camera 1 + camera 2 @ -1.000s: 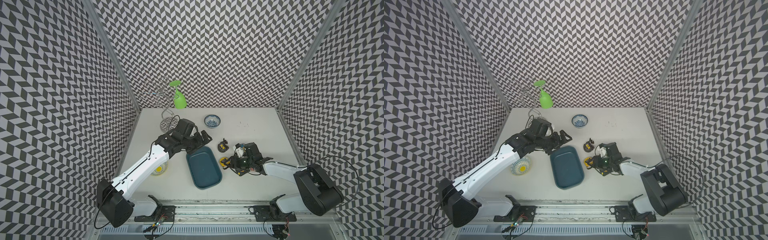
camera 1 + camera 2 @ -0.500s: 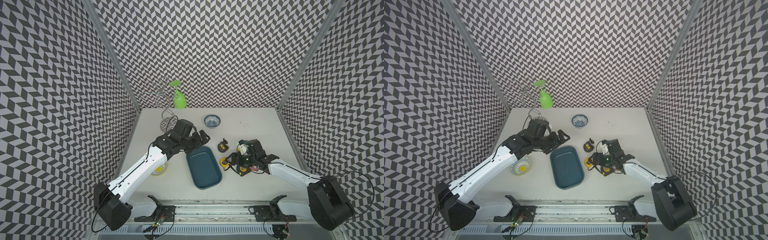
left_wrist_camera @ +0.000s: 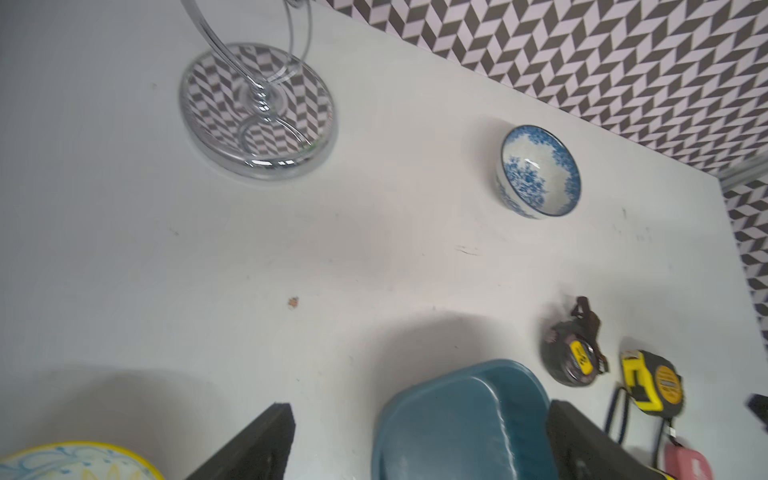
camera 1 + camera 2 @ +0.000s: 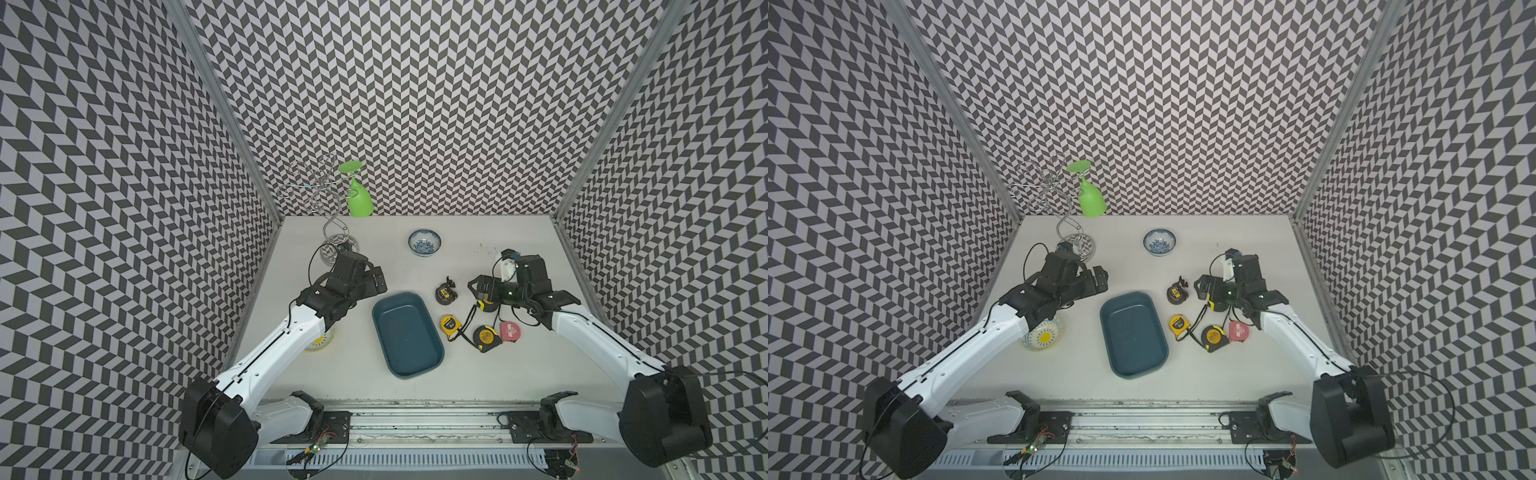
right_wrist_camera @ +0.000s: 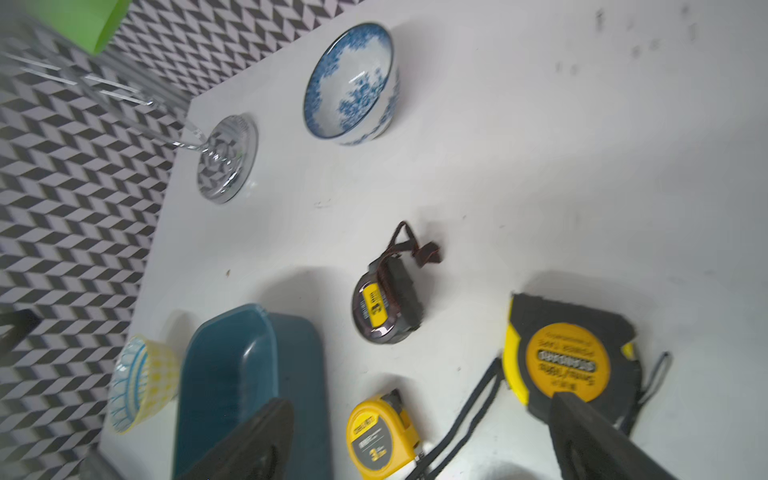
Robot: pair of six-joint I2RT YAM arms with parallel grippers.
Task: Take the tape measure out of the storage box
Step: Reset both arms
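Observation:
The storage box (image 4: 407,334) (image 4: 1133,334) is a dark teal tray in mid-table, and nothing lies in it. Several tape measures lie on the table to its right: a black one (image 4: 445,293) (image 5: 386,307), a small yellow one (image 4: 449,324) (image 5: 380,436), a yellow-black one (image 4: 486,337) and a pink one (image 4: 510,331). Another yellow-black tape measure (image 4: 485,306) (image 5: 567,365) lies just under my right gripper (image 4: 478,286) (image 5: 422,402), which is open and holds nothing. My left gripper (image 4: 376,278) (image 3: 419,409) hangs open over the box's far left corner (image 3: 457,399).
A blue-and-white bowl (image 4: 424,243) stands behind the box. A wire glass rack (image 4: 332,245) with a green glass (image 4: 359,201) fills the back left corner. A yellow-patterned bowl (image 4: 1042,334) sits under my left forearm. Patterned walls close in three sides.
My right gripper has opened wide and drawn back from the tape measures near the box toward the rear. The left arm has shifted to the left, turned and sunk a little.

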